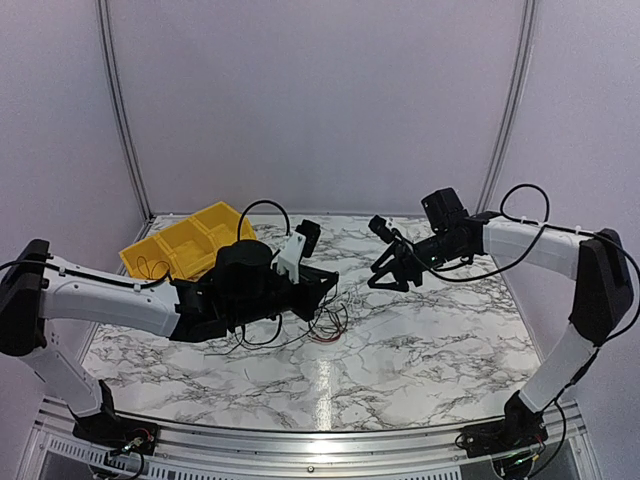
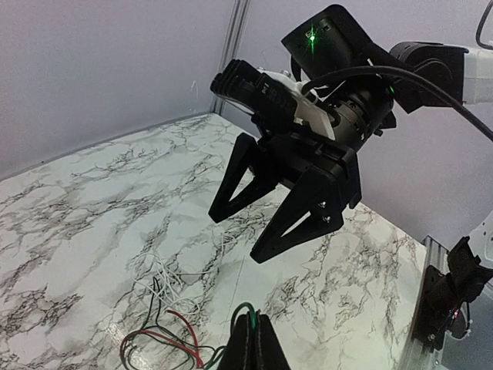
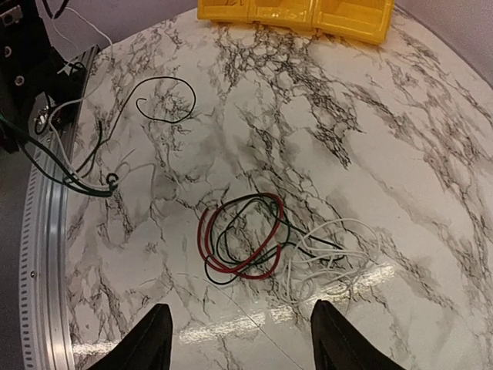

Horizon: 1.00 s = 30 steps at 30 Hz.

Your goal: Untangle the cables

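Observation:
The cables (image 3: 245,233) lie in a small heap on the marble table (image 3: 400,139): red, green and black loops, with thin white wires (image 3: 333,250) tangled at their right side. My right gripper (image 3: 243,339) hangs open above them with nothing between its fingers. My left gripper (image 2: 258,339) is shut on a green cable that arches out of the heap (image 2: 158,331). In the top view the heap (image 1: 326,325) lies just below the left gripper (image 1: 330,283), and the right gripper (image 1: 392,278) is a little to its right.
A yellow bin (image 1: 185,245) stands at the back left of the table, behind the left arm. One loose black cable (image 3: 192,100) curls apart from the heap. The metal rail (image 3: 46,254) marks the table's near edge.

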Tool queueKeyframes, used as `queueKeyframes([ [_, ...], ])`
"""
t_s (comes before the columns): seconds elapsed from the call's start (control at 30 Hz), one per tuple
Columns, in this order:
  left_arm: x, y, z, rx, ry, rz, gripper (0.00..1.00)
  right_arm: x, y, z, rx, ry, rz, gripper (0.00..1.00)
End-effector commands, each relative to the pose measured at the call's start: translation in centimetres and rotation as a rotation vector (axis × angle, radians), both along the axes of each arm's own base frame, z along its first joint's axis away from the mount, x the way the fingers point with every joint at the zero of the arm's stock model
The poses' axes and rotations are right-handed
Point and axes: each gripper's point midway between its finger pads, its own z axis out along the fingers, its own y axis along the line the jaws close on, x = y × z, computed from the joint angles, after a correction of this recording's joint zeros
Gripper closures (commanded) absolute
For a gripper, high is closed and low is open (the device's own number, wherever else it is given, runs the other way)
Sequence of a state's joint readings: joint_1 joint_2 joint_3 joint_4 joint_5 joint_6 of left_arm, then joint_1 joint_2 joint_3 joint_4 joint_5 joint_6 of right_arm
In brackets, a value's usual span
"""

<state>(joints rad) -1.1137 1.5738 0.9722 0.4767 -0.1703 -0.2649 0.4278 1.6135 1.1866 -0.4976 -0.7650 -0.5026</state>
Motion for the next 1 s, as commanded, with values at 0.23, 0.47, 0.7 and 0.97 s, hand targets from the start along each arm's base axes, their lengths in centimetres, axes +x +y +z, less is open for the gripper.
queueKeyframes([
  [0.23,0.0,-1.5,7.7,-0.284,-0.073,-0.026,1.00,-2.8,5.3,3.0,0.190,0.117,0.160,0.34],
  [0.47,0.0,-1.0,9.4,-0.321,-0.102,-0.018,1.00,-3.8,7.1,5.7,0.309,0.173,0.227,0.29],
  [0.7,-0.1,-0.9,9.8,-0.335,-0.106,-0.020,1.00,-5.9,9.0,4.9,0.322,0.247,0.303,0.24],
  [0.97,-0.3,-0.3,10.6,-0.350,-0.121,-0.013,1.00,-6.8,10.6,4.7,0.328,0.290,0.332,0.42],
])
